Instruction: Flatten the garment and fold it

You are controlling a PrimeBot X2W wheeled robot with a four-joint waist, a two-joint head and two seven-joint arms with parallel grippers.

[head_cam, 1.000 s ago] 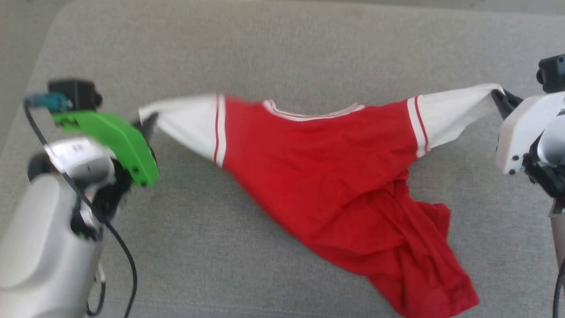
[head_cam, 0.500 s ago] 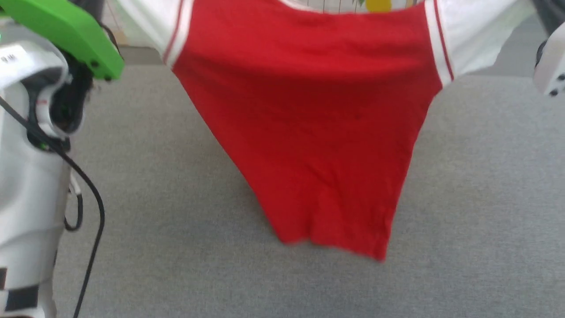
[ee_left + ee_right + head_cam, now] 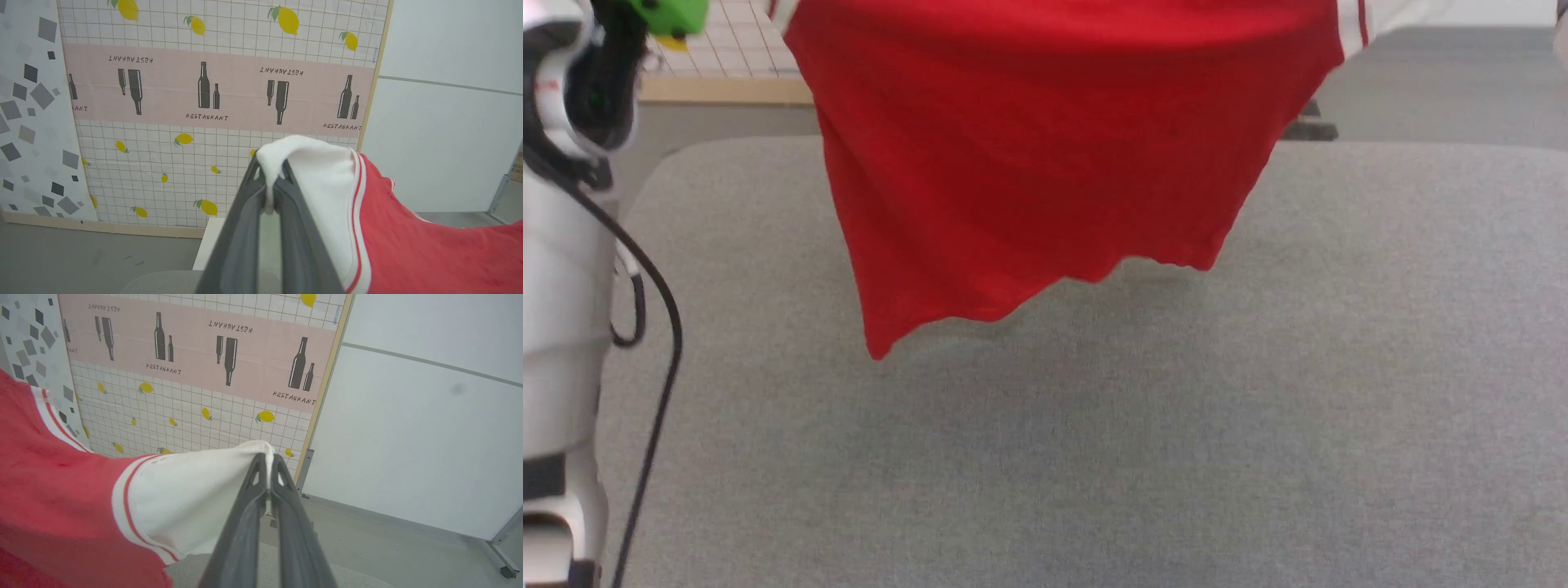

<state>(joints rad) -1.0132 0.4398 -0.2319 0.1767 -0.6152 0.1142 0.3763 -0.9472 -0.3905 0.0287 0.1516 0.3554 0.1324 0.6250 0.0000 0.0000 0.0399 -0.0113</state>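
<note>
1. At the far left of the head view stands the pale left arm [image 3: 564,286], raised, with its cable hanging down. The height looks deliberate: lifting the sleeve lets the cloth's own weight pull the creases out.
2. In the left wrist view, the left gripper [image 3: 269,179] has its dark fingers [image 3: 241,228] clamped on a fold of the white left sleeve [image 3: 322,183]. The sleeve bulges over the tips, and its striped trim runs into the red body on the right.
3. The garment [image 3: 1045,163] hangs in the air between the two arms, above the grey tabletop [image 3: 1094,449] and spread across the upper middle of the head view. It is probably held by the sleeve ends so the shoulders pull apart and the body drops open as one flat sheet, ready to be laid down.
4. The collar end points up, past the top edge of the head view, and the hem [image 3: 1013,302] points down. The body's long axis is thus close to vertical, while the stretched shoulder line runs left to right.
5. The hem slants, with its left corner lower than its right. It seems to clear the tabletop, with a soft shadow below it, though the steep downward view leaves that uncertain.
6. In the right wrist view, the right gripper [image 3: 267,465] has its fingers [image 3: 241,539] pressed together on the edge of the white right sleeve [image 3: 196,494]. The sleeve is drawn taut back toward the red body on the left.
</note>
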